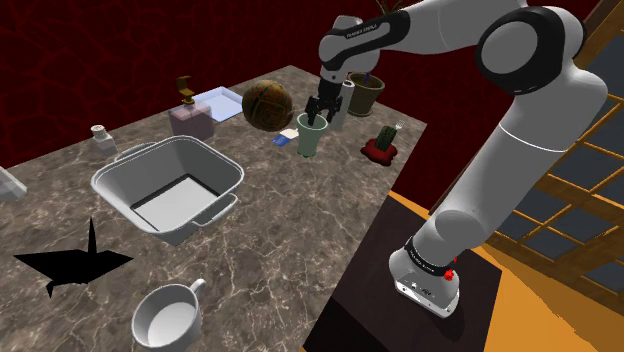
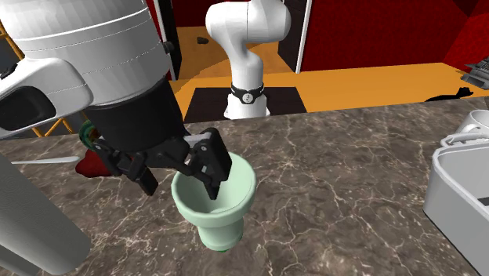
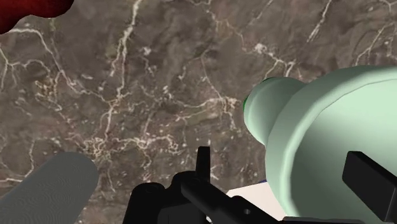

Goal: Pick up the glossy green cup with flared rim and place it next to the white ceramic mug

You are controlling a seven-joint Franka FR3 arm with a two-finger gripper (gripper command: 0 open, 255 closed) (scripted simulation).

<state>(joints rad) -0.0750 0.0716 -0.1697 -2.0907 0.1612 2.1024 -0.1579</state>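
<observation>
**Gripper poised over the rim of the green cup, grasp not yet closed**

A pale green cup [image 2: 217,205] stands upright on the counter. It has a smooth, softly shiny surface, a wide flared rim and a body that narrows toward a small foot. It sits at the far end of the counter, well away from the robot's stand.

The black two-finger gripper [image 2: 179,187] is lowered onto the cup from above with its jaws apart. One finger [image 2: 211,168] dips inside the bowl and the other hangs outside, so the near wall of the cup lies between them. The outer finger looks clear of the wall, so nothing appears to be held.

The step in hand seems to be the grasp itself. The next move likely calls for pinching the thin wall squarely, since a flared, glossy rim could slip or tip the cup, and then lifting it straight up.

The counter [image 1: 280,230] is dark brown stone laced with white veins. A brown ribbed ball [image 1: 267,104] sits just beside the cup. A white rectangular tub [image 1: 228,176] with rounded corners lies between the cup and the white mug [image 1: 168,316]. The mug stands well apart, at the opposite end, so a long carry remains.
</observation>
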